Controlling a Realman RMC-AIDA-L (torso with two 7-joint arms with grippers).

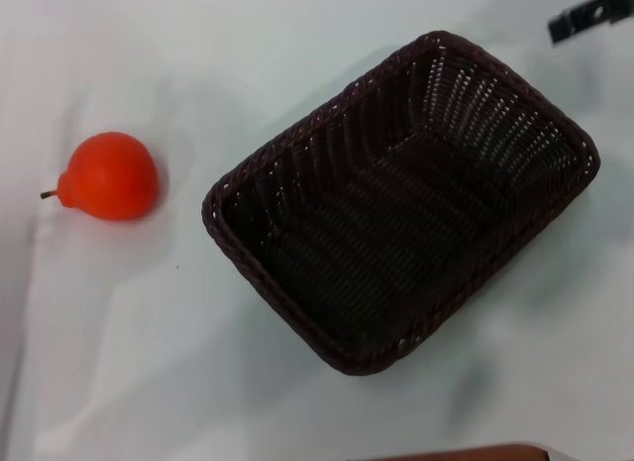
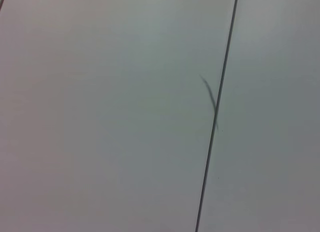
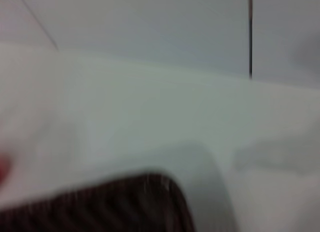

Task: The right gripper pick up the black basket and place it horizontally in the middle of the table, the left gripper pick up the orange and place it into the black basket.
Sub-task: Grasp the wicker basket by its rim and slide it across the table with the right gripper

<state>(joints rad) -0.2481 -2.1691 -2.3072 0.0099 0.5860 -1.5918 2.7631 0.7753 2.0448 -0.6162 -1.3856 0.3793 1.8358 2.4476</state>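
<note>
On the near half of the worktop [image 1: 119, 362], just bare white, plus one rounded corner of the basket [image 1: 386, 233]. Toward mid-worktop, the rest of it: empty, flat on its base, lying slantwise with one short end near-left and the other far-right. Not yet horizontal, so probably the first step: lifting and squaring it up.

Off to the left, well apart from the basket, the orange [image 1: 111, 175], on its side with its stem pointing away from the basket. Best left alone for now.

At the far right, beyond the basket's far corner and apart from it, the right pincer [image 1: 591, 15], only a dark tip in view. Impossible to tell whether clenched or released. From its wrist camera, a stretch of braided rim [image 3: 100, 207] close below.

For a clean pick:
- Come down over the far-right short wall, one finger inside and one outside.
- Bite on the braided rim, not the sloped weave, likely to slip.
- Lift just clear, since a one-sided grip probably tips the far end down.
- Turn until the long sides run left to right, then set down mid-worktop, short of the orange.

No sign of the left pincer; below its wrist camera, only blank white surface with a dark seam.
</note>
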